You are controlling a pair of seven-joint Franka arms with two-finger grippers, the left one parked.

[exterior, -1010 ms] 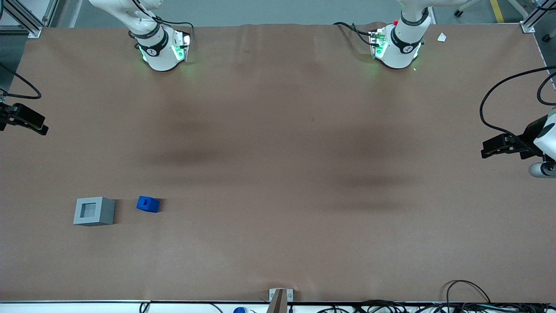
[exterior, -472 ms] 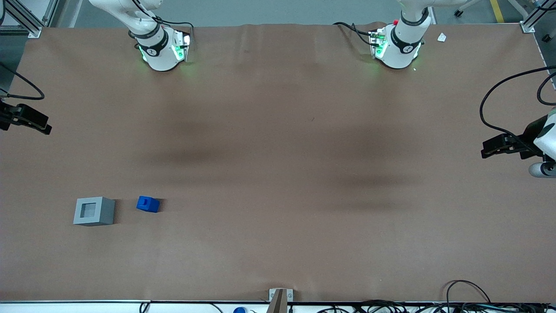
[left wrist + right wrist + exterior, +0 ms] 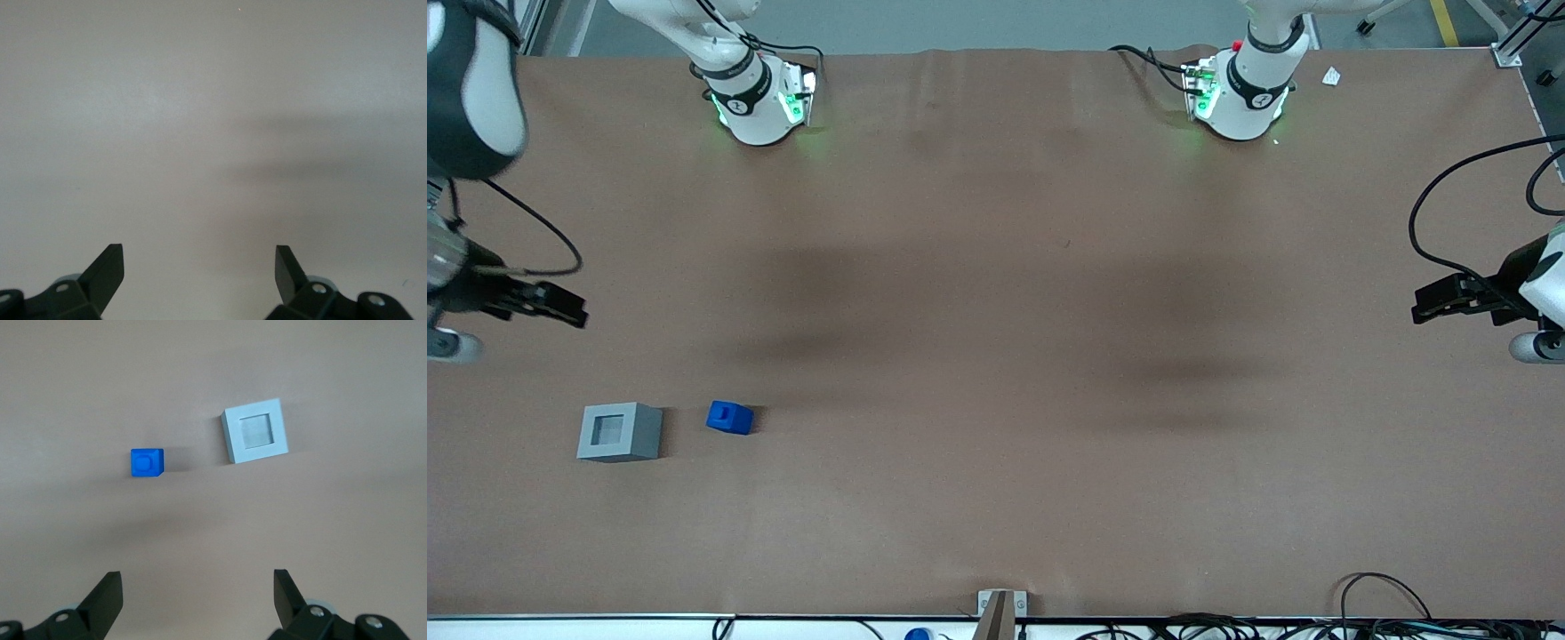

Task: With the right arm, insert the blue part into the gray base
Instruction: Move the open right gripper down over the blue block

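The blue part [image 3: 729, 417] lies on the brown table, stub facing up, beside the gray base [image 3: 619, 432], which stands with its square recess up. Both also show in the right wrist view: the blue part [image 3: 147, 463] and the gray base [image 3: 256, 431], a short gap between them. My right gripper [image 3: 560, 307] hangs above the table at the working arm's end, farther from the front camera than both objects. It is open and empty, fingers wide apart [image 3: 197, 587].
The brown table cover [image 3: 996, 356] spreads wide toward the parked arm's end. A small bracket [image 3: 1000, 604] sits at the table's near edge. Cables [image 3: 1387, 613] lie along the near edge at the parked arm's end.
My right gripper has moved in over the table and nearer to the front camera, toward the gray base and blue part. The objects have not moved.
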